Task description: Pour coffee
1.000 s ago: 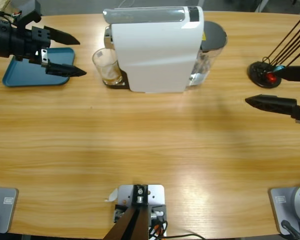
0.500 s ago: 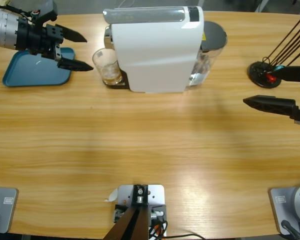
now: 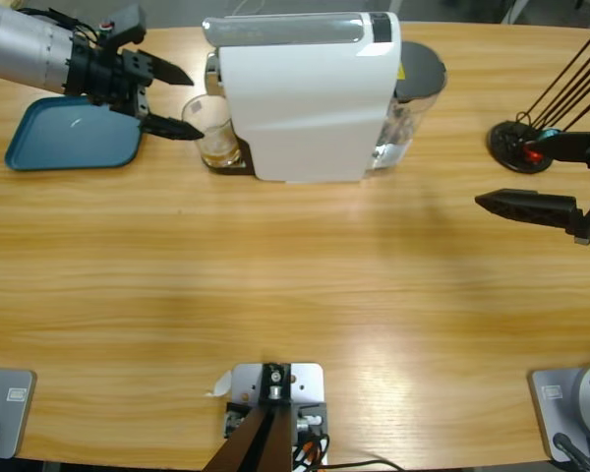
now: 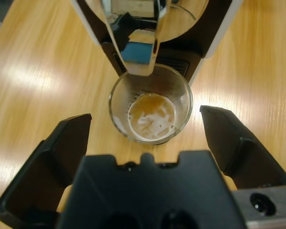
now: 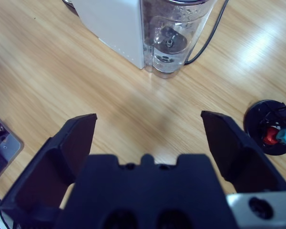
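No readable writing shows on your white coffee machine (image 3: 310,98). Your left gripper (image 3: 189,103) (jaws spread) flanks the glass (image 4: 150,109) holding the coffee (image 4: 151,118) under the spout; your right gripper (image 3: 516,175) hangs open above the wooden table (image 3: 295,285).

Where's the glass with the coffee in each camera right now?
High view: glass upper left, beside the white coffee machine, at the left gripper.
Left wrist view: centre, coffee inside.
Right wrist view: not in it.
Shared landmark: the coffee machine.
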